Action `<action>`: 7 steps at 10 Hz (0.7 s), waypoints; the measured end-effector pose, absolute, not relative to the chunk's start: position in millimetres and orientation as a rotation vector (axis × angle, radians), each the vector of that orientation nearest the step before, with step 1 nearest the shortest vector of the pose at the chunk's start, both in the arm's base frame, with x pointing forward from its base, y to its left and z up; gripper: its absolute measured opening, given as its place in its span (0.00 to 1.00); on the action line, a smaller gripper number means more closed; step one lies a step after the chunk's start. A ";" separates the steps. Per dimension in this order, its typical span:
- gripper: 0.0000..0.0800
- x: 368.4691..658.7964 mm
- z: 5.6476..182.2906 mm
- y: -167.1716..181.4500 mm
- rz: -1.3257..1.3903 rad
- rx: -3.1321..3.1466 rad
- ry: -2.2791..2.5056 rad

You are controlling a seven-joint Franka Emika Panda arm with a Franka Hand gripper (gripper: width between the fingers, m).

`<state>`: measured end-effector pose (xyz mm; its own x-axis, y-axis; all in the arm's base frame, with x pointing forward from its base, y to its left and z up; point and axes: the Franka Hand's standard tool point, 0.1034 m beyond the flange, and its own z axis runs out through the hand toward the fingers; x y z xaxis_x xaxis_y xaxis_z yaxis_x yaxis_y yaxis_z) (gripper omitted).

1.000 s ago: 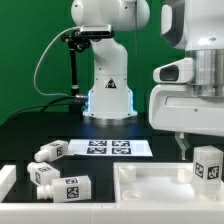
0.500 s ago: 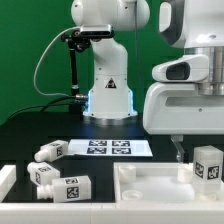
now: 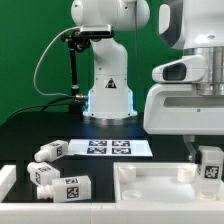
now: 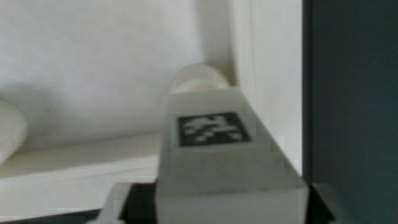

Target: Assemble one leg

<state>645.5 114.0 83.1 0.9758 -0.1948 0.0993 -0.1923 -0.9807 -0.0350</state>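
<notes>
My gripper (image 3: 204, 156) is closing on a white leg (image 3: 210, 166) with a black-and-white tag. The leg is upright over the corner of the white tray-like panel (image 3: 150, 186) on the exterior view's right. In the wrist view the leg (image 4: 221, 140) fills the middle between my dark fingers (image 4: 143, 206), its far end by the panel's inner corner (image 4: 228, 50). Whether the leg's end touches the panel I cannot tell. Three more legs lie on the table on the exterior view's left: one (image 3: 47, 151), a second (image 3: 40, 174) and a third (image 3: 68, 187).
The marker board (image 3: 105, 148) lies flat behind the panel. The robot base (image 3: 108, 95) stands at the back with a black cable beside it. A white block (image 3: 6, 178) sits at the left edge.
My gripper has turned in place and is now closing on the leg. The loose legs have not moved.
</notes>
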 end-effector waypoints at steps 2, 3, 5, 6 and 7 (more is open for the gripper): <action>0.36 645.1 82.9 113.6 -0.165 -3.042 0.670; 0.36 644.7 82.7 113.2 -0.173 -3.004 0.833; 0.36 644.0 81.8 110.5 -0.160 -2.842 1.232; 0.36 642.7 81.0 108.3 -0.132 -2.670 1.514; 0.36 641.4 80.7 108.5 -0.116 -2.547 1.690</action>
